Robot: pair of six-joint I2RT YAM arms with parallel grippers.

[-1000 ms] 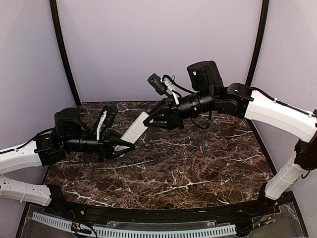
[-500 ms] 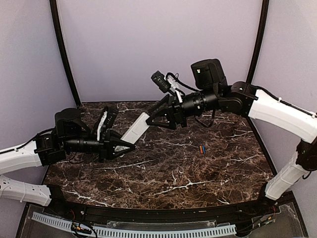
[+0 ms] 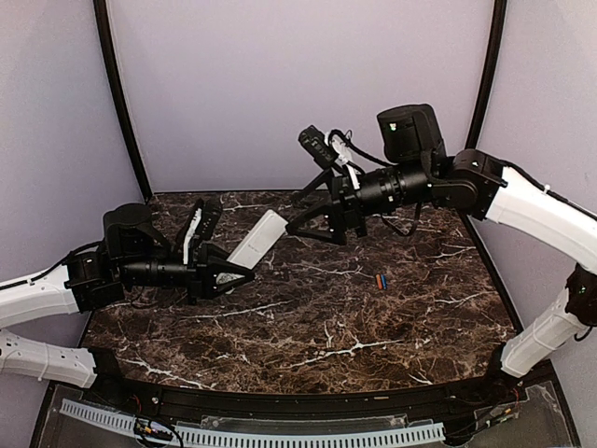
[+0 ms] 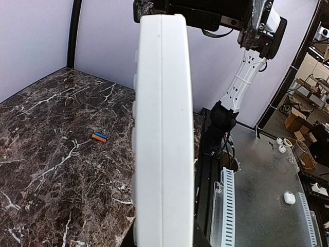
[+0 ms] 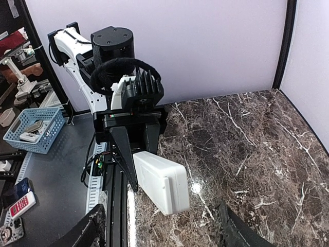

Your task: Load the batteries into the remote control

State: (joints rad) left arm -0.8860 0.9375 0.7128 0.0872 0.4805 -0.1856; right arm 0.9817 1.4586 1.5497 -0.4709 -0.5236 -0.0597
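Note:
The white remote control (image 3: 258,240) hangs tilted above the table's left half, with my left gripper (image 3: 244,272) shut on its near end. The left wrist view shows its narrow side edge (image 4: 163,128); the right wrist view shows its flat face and far end (image 5: 162,180). My right gripper (image 3: 300,210) stands open just past that far end, apart from it, with its dark fingertips (image 5: 91,229) spread wide at the bottom of the right wrist view. The batteries (image 3: 381,279), one orange-red and one blue, lie side by side on the marble right of centre (image 4: 99,137).
The dark marble table (image 3: 308,327) is walled by purple panels with black corner posts (image 3: 121,103). A white slotted cable tray (image 3: 252,434) runs along the near edge. A blue basket (image 5: 33,128) sits off the table beyond the left arm.
My right gripper has opened, let go of the remote's far end and drawn back up and to the right. The left gripper still holds the remote in the same place.

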